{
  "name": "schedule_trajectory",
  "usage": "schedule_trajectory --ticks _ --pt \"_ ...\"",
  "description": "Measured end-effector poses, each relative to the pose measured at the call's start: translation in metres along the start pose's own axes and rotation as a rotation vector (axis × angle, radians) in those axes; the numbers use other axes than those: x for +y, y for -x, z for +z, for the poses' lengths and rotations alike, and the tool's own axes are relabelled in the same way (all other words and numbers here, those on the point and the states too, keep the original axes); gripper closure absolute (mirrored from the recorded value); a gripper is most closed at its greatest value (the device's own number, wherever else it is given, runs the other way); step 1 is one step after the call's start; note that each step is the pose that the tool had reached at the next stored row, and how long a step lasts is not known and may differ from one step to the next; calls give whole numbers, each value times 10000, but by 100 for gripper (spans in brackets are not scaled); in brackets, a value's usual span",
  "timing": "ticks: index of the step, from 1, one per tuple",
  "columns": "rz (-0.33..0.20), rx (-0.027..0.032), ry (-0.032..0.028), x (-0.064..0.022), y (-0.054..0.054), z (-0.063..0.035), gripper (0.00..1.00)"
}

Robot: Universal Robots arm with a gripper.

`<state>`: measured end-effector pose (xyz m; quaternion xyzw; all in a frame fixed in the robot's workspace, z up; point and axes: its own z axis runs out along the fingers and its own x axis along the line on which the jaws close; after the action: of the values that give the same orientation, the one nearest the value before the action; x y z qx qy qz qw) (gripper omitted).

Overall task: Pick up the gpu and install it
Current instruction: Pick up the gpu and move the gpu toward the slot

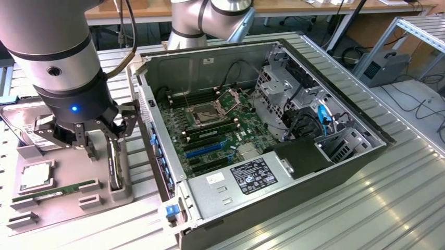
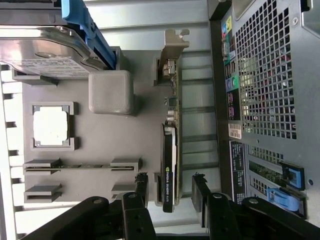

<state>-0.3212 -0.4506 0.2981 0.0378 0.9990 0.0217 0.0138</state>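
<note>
Nearest the wrist camera, the pincer (image 2: pixel 170 177) is seen released and empty, its fingers (image 2: pixel 141 186) flanking the gpu (image 2: pixel 170 145), which stands on edge in the grey parts tray (image 2: pixel 100 145). The card is best centred and gripped squarely. The tray is carried by a ribbed metal counter (image 1: pixel 334 208) beside the open computer case (image 1: pixel 201 62); workshop desks are visible behind.

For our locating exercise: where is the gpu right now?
On the exterior view's left, the gpu stands on edge in the grey tray, at its side nearest the computer case, directly under the open gripper.
</note>
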Motion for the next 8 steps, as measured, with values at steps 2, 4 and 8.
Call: schedule_trajectory --ticks 2,4,8 --pt "1 1 -1 3 -1 5 52" --pt "2 2 -4 16 -1 8 52" --pt "1 2 -3 64 3 24 52"
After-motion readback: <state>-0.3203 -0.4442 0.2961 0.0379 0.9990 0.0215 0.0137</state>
